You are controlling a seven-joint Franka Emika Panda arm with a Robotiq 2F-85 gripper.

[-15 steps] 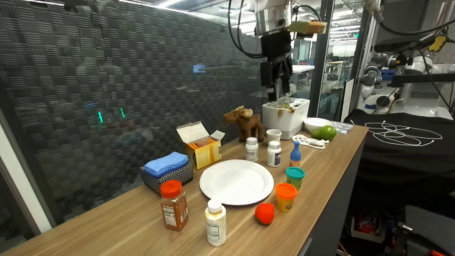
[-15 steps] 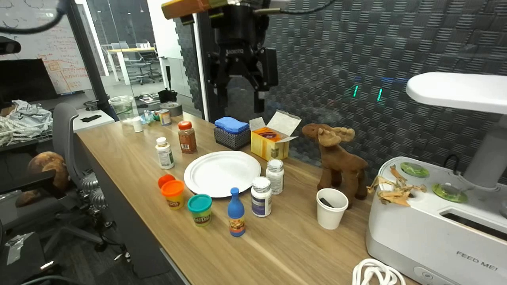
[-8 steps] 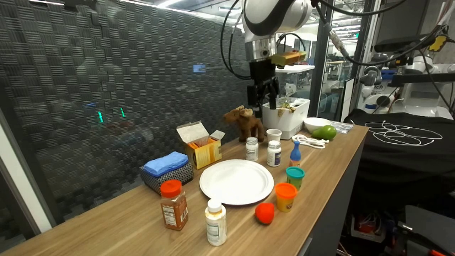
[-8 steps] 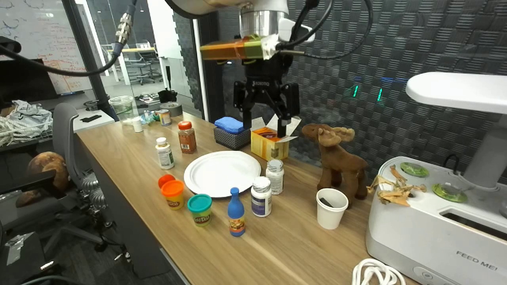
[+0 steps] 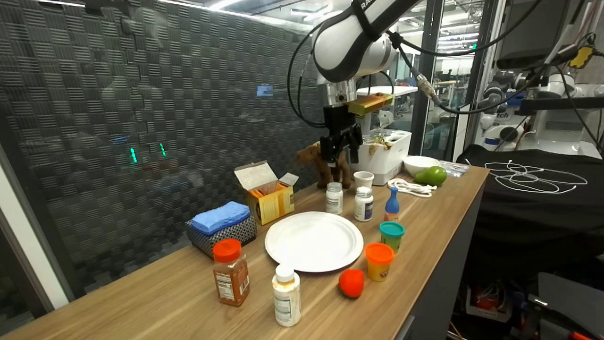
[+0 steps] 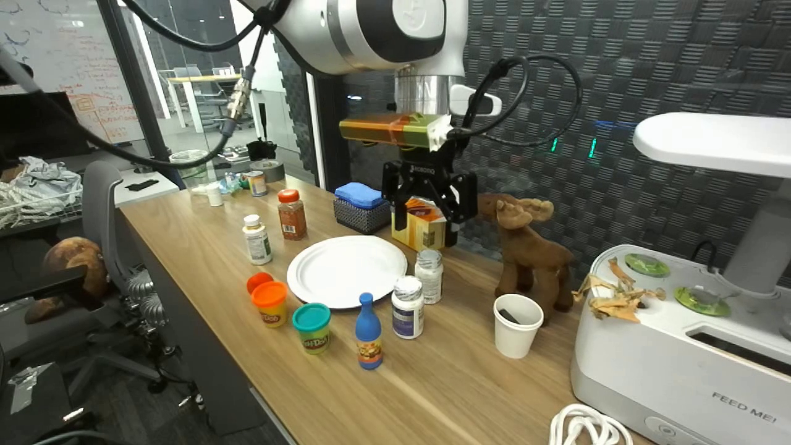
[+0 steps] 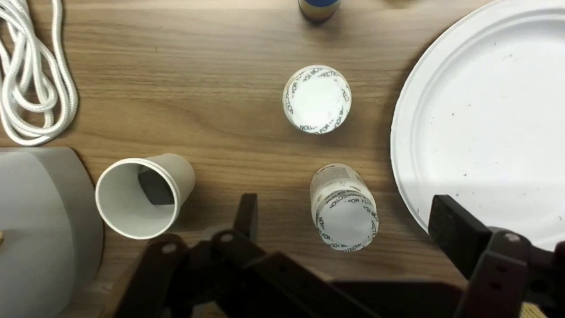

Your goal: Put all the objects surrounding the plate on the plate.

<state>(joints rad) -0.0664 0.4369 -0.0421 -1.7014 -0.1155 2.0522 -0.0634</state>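
Observation:
The white plate (image 5: 314, 242) lies bare on the wooden table. Around it stand two white pill bottles (image 6: 429, 276) (image 6: 408, 307) close together, a third pill bottle (image 5: 286, 300), a brown jar (image 5: 231, 278) with an orange-red lid, an orange cup (image 5: 379, 264), a teal cup (image 5: 391, 236) and a red ball-like thing (image 5: 351, 283). A small blue bottle (image 6: 369, 334) is upright beside the teal cup. My gripper (image 6: 426, 227) hangs open above the table. Seen from the wrist, one pill bottle (image 7: 346, 221) shows below, between the parted fingers (image 7: 454, 225), touching neither.
A yellow carton (image 5: 273, 205) with raised flaps and a blue-topped box (image 5: 222, 224) stand along the wall side. Close to the gripper are a brown toy moose (image 6: 531, 259), a paper cup (image 6: 518, 327) and a white planter (image 6: 667, 358). White cord (image 7: 33, 84) lies near the planter.
My arm has come down from high above the table toward the wall-side pill bottle, its jaws staying open. The objects on the table have not moved.

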